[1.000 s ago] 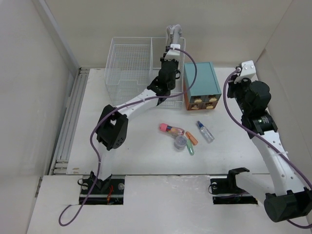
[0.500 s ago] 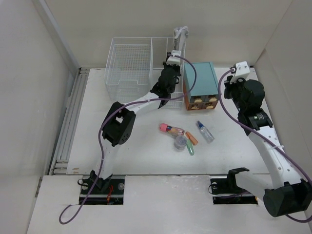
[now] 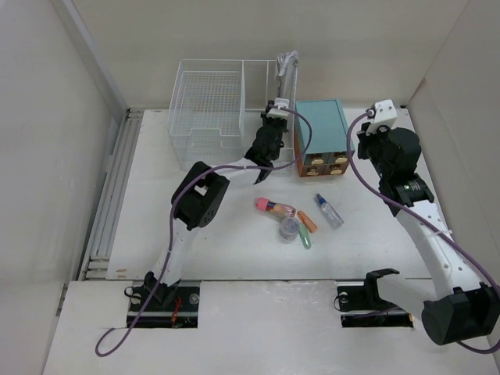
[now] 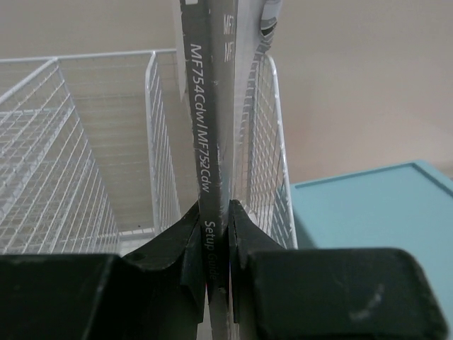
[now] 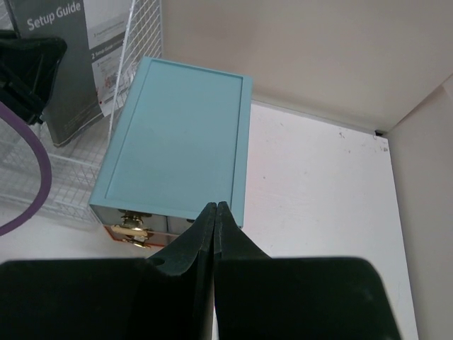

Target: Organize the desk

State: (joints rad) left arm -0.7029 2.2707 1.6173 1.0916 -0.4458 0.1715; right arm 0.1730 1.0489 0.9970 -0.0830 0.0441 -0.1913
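Observation:
The white desk (image 3: 234, 250) carries a white wire basket (image 3: 207, 101) and a teal drawer box (image 3: 320, 129) at the back. My left gripper (image 3: 280, 90) is shut on a grey "Setup Guide" booklet (image 3: 287, 64). It holds the booklet upright at the basket's narrow right compartment. In the left wrist view the booklet (image 4: 209, 142) stands edge-on between my left gripper (image 4: 212, 212) jaws, next to the basket's divider (image 4: 152, 142). My right gripper (image 5: 215, 207) is shut and empty, above the near right corner of the teal box (image 5: 177, 134). In the top view it (image 3: 364, 148) hangs just right of the box.
Small items lie mid-desk: a pink tube (image 3: 269, 205), a small jar (image 3: 290, 227), an orange piece (image 3: 307, 222), a green piece (image 3: 305, 241) and a small clear bottle (image 3: 329, 211). A grey rail (image 3: 109, 195) runs along the left edge. Walls close in on both sides.
My left arm has moved down, lowering the booklet at the basket's right compartment. My right gripper has shifted slightly left and back toward the teal box.

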